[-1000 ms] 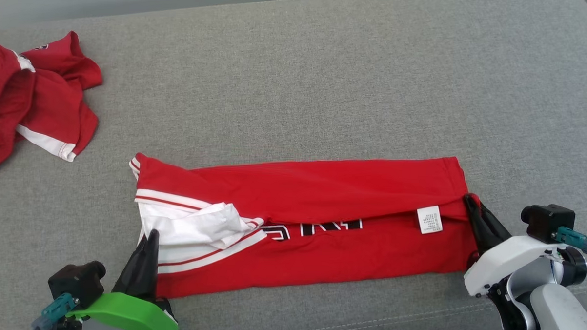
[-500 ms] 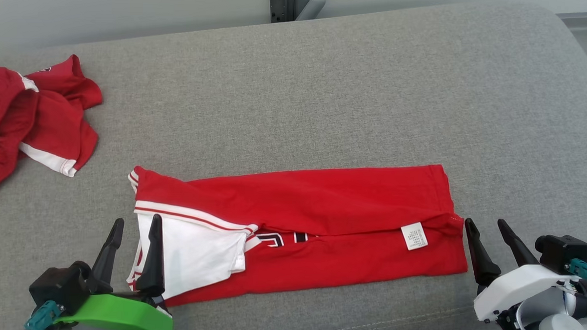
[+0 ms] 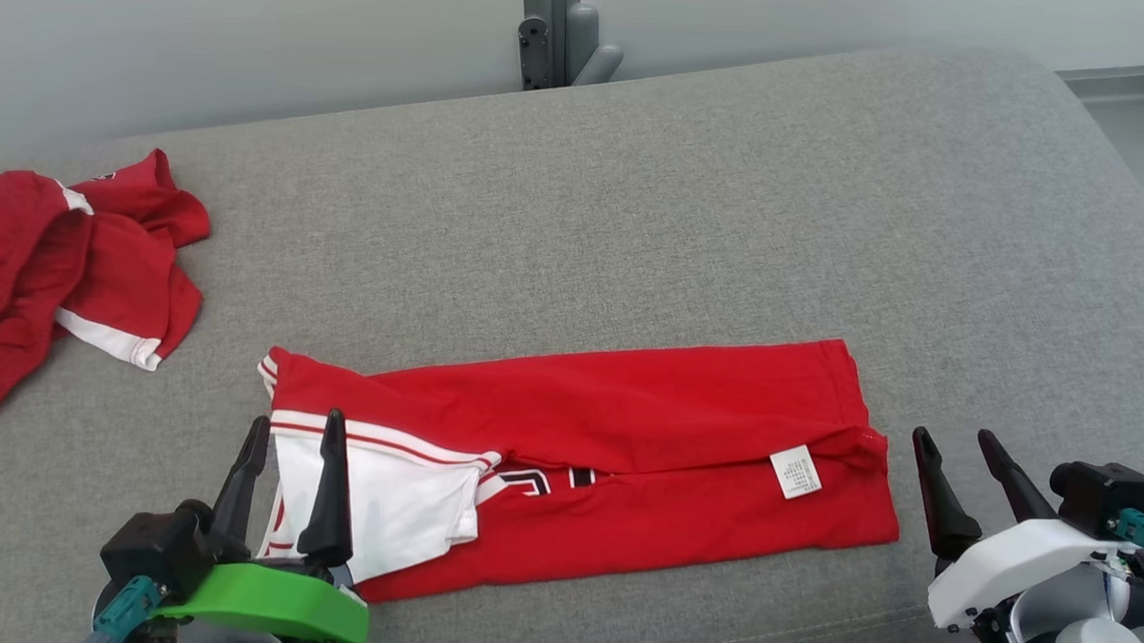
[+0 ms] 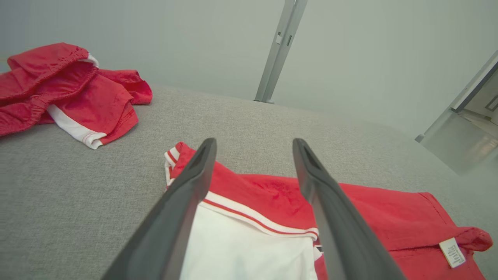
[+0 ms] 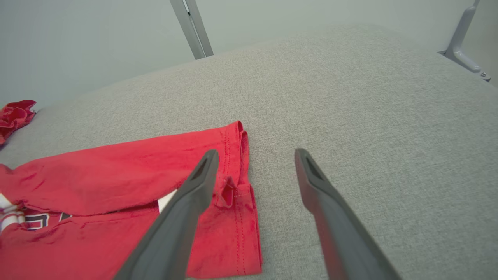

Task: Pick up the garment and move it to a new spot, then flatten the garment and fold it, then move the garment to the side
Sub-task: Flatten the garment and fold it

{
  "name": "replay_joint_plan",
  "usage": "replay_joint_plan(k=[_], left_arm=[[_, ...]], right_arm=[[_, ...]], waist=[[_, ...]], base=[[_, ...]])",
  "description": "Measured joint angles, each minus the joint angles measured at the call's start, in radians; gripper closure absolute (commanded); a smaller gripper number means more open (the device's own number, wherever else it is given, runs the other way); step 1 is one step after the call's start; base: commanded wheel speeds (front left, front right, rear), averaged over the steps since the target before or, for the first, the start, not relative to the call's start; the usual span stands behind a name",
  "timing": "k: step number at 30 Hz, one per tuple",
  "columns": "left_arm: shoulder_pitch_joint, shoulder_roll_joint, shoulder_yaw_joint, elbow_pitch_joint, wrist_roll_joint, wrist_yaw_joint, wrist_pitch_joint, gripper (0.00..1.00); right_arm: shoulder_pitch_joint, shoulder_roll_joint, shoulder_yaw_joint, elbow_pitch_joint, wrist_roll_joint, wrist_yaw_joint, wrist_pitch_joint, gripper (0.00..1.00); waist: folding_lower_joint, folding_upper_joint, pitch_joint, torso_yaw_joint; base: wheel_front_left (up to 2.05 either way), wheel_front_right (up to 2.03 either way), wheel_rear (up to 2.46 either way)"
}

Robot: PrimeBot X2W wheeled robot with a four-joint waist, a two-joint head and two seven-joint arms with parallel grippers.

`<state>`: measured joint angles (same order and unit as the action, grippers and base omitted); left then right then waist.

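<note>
Red garment, folded into a long band, is laid on the grey tabletop well apart from the crumpled red heap and nearer the robot. The left pincer is held spread and empty over the end nearest the heap, and the right pincer is likewise spread, just off the end farthest from it. The cloth is judged light and limp, best pinched at both short ends through all layers.

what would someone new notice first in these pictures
The bright red shirt, folded into a long band with a white patch and black letters showing, lies across the middle of the grey cushion. The left gripper and right gripper stand open at its two ends, holding nothing. A second red garment lies crumpled at the far left.
</note>
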<state>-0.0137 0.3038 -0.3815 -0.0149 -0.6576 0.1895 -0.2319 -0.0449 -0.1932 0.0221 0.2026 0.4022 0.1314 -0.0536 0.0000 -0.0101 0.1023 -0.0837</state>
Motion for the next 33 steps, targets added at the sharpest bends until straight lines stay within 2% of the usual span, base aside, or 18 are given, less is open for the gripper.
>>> replay_joint_plan(k=[12, 21, 33], left_arm=[[-0.007, -0.013, 0.01, 0.028, 0.027, -0.003, -0.017, 0.0], [-0.006, -0.016, 0.011, 0.027, 0.028, -0.001, -0.023, 0.0], [-0.007, -0.015, 0.017, 0.026, 0.028, 0.0, -0.025, 0.0]], right_arm=[[-0.042, -0.001, 0.027, 0.075, 0.003, 0.0, 0.002, 0.0], [-0.139, -0.025, 0.079, 0.258, 0.017, 0.0, -0.005, 0.0], [-0.216, -0.012, 0.148, 0.528, 0.075, 0.0, -0.056, 0.0]], waist=[[0.0, 0.0, -0.034, 0.039], [0.0, 0.0, -0.03, 0.067], [0.0001, 0.0, -0.014, 0.103]], base=[[0.0, 0.0, 0.0], [0.0, 0.0, 0.0], [0.0, 0.0, 0.0]])
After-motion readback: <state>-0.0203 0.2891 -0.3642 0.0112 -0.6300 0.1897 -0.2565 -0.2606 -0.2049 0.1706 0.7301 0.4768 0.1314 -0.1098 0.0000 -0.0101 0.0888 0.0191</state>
